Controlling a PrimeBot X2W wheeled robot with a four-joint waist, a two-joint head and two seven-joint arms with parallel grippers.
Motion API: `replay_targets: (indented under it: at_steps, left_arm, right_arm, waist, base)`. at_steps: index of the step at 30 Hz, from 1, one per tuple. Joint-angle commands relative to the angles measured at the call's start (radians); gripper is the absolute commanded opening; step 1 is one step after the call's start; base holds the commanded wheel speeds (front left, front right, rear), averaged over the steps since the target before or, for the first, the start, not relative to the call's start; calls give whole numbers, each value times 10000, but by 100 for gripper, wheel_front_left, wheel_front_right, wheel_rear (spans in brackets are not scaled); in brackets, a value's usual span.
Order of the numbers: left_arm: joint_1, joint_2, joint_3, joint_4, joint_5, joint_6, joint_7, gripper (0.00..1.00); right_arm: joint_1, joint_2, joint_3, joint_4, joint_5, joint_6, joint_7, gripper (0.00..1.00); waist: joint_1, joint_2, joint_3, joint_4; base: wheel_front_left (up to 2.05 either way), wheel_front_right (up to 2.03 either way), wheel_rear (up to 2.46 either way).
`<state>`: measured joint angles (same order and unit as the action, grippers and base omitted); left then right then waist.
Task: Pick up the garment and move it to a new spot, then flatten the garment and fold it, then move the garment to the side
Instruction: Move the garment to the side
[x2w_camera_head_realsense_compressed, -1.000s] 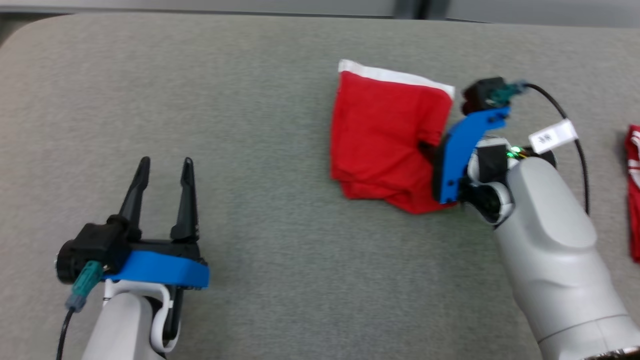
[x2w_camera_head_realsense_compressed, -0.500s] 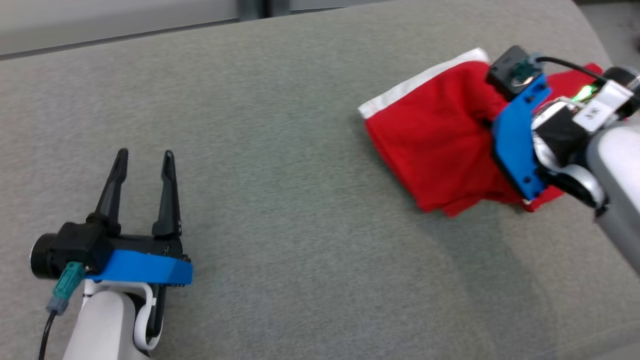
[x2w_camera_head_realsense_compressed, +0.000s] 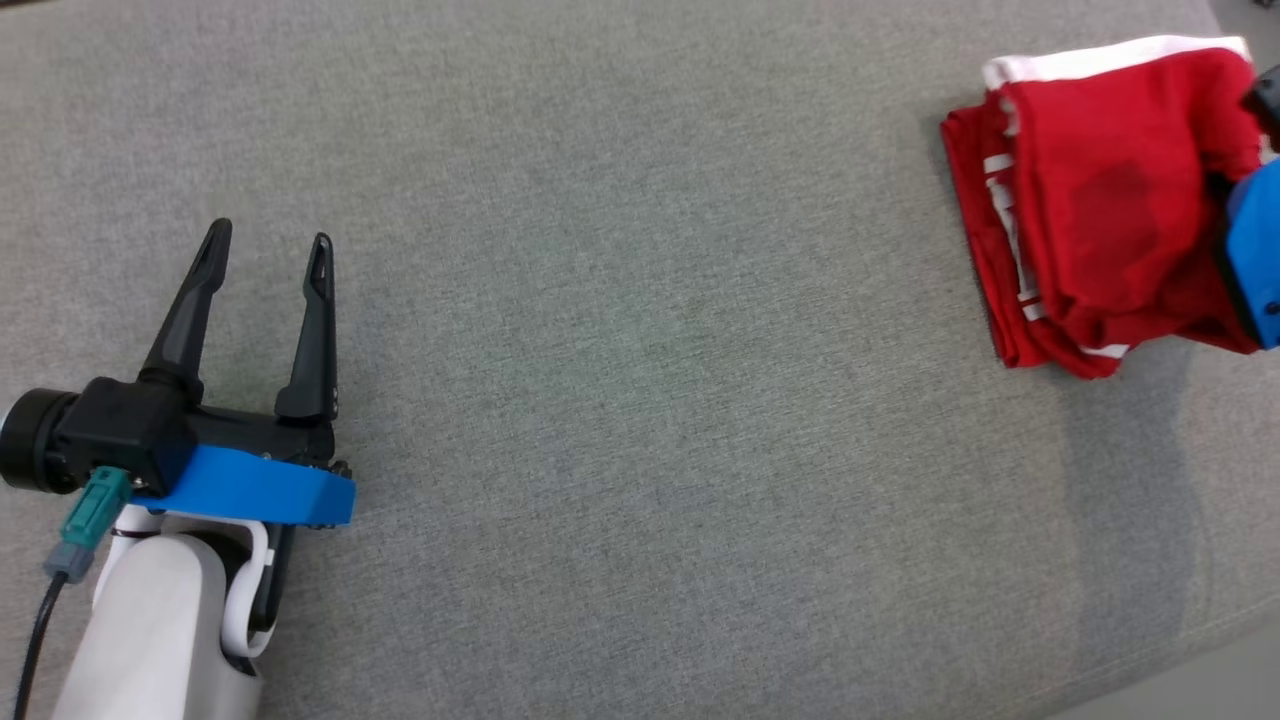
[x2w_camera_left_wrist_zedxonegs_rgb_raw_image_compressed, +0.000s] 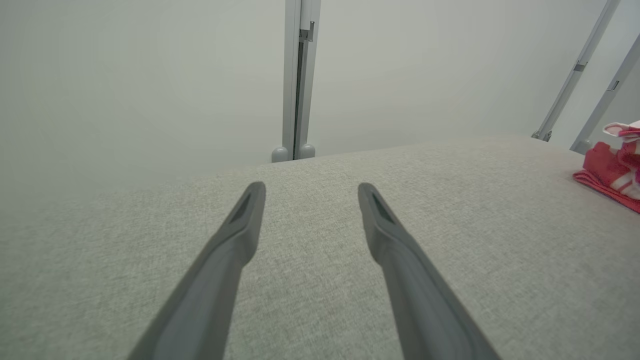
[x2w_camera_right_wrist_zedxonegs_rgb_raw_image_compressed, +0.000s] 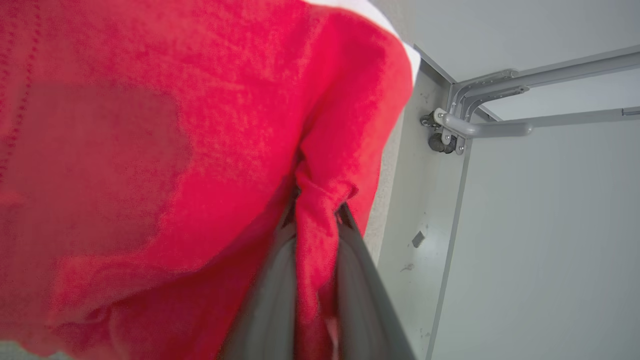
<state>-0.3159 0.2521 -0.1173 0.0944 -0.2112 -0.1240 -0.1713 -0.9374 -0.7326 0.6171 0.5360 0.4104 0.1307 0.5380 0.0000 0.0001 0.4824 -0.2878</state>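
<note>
The garment (x2w_camera_head_realsense_compressed: 1120, 190) is a folded red piece with a white band along its far edge, at the far right of the head view. In the right wrist view my right gripper (x2w_camera_right_wrist_zedxonegs_rgb_raw_image_compressed: 317, 212) is shut on a pinched fold of the garment (x2w_camera_right_wrist_zedxonegs_rgb_raw_image_compressed: 175, 125), with red cloth running down between the two fingers. Its blue wrist mount (x2w_camera_head_realsense_compressed: 1258, 262) shows at the right edge of the head view, against the garment's right side. My left gripper (x2w_camera_head_realsense_compressed: 265, 250) rests far to the left over bare table, open with nothing between its fingers (x2w_camera_left_wrist_zedxonegs_rgb_raw_image_compressed: 240, 225).
A second red cloth with white stripes (x2w_camera_head_realsense_compressed: 1000, 230) lies under the garment's left edge; it also shows in the left wrist view as a red heap (x2w_camera_left_wrist_zedxonegs_rgb_raw_image_compressed: 612, 167). The grey padded table (x2w_camera_head_realsense_compressed: 640, 350) ends near the lower right corner. A metal frame post (x2w_camera_right_wrist_zedxonegs_rgb_raw_image_compressed: 475, 125) stands beyond it.
The head camera has swung. My right gripper has carried the garment rightward until it sits over the striped red cloth. The left gripper stays open but has moved over the table.
</note>
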Motion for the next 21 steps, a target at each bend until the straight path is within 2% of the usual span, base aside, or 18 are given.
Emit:
replay_targets:
  at_steps: [1, 6, 7, 8, 14, 21]
  left_arm:
    - [-169, 129, -41, -145, 28, -33, 107, 100]
    - [-265, 353, -55, -447, 52, -35, 360, 100]
    - [-293, 378, -58, -474, 38, -35, 402, 100]
    - [-328, 398, -73, -492, 24, -36, 442, 100]
    - [-206, 306, -155, -278, -162, -37, 189, 100]
    - [511, -257, -278, 478, -527, 119, -402, 100]
  right_arm:
    - [97, 31, -239, 369, -157, 1, -208, 0]
    - [312, 791, -1306, 1720, -665, 3, -1074, 0]
    - [344, 926, -1510, 2009, -769, 3, -1202, 42]
    - [360, 1094, -1742, 2280, -881, 1, -1346, 100]
    - [438, 1899, -2492, 2834, -1620, 3, -2585, 100]
    - [1379, 2387, -3518, 2187, -2007, 3, -4119, 100]
  waist:
    - [0, -1, 245, 104]
    - [0, -1, 551, 99]
    - [0, -1, 566, 106]
    - [0, -1, 565, 111]
    - [0, -1, 29, 189]
    - [0, -1, -1473, 736]
  base:
    - [0, 0, 0]
    - [0, 0, 0]
    - [0, 0, 0]
    - [0, 0, 0]
    - [0, 0, 0]
    - [0, 0, 0]
